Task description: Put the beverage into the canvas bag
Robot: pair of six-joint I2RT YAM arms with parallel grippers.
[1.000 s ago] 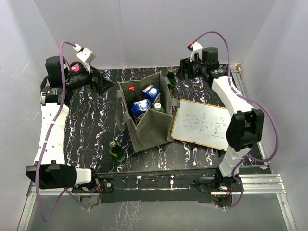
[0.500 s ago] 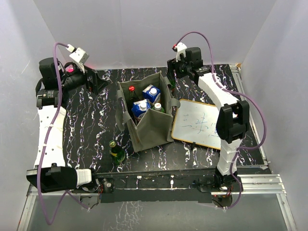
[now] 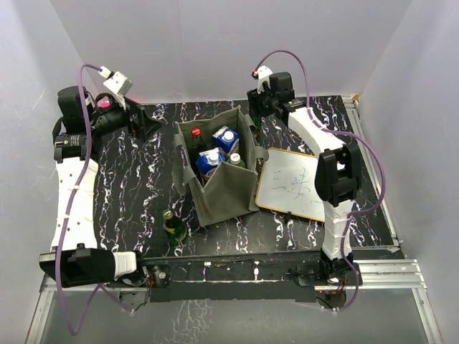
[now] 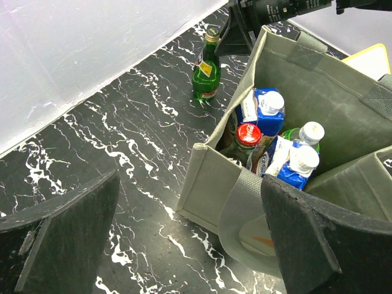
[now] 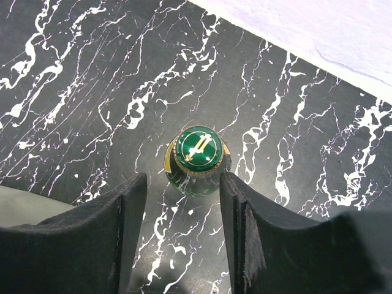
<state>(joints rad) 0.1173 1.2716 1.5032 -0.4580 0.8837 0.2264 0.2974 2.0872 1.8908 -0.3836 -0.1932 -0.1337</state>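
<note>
- Count: one canvas bag [image 3: 224, 188], standing open on the marble table [image 3: 129, 179]; one whiteboard [image 3: 301, 185]; two green bottles outside the bag.
- Bag contents: two blue cartons [image 4: 264, 110], one red-capped bottle [image 4: 248, 136] and what appears to be one white-capped bottle [image 4: 310, 132], though little below its cap shows.
- The far green bottle [image 5: 197, 160] stands upright on the table just beside the bag's far right corner, with the back wall close behind it.
- The near green bottle [image 3: 172, 226] stands upright off the bag's front left corner, a little apart from it.
- Edges: the whiteboard lies flat just beside the bag's right side. The widest bare table is to the left of the bag.
- The right gripper [image 5: 182, 182] is released and points down at the far green bottle. The cap sits in the gap at the fingertips, and a sliver of table shows on each side, so there is no contact.
- The left gripper [image 4: 190, 180] is spread wide and holds nothing. It hangs over the table to the bag's left, looking into the bag, well apart from both green bottles.
</note>
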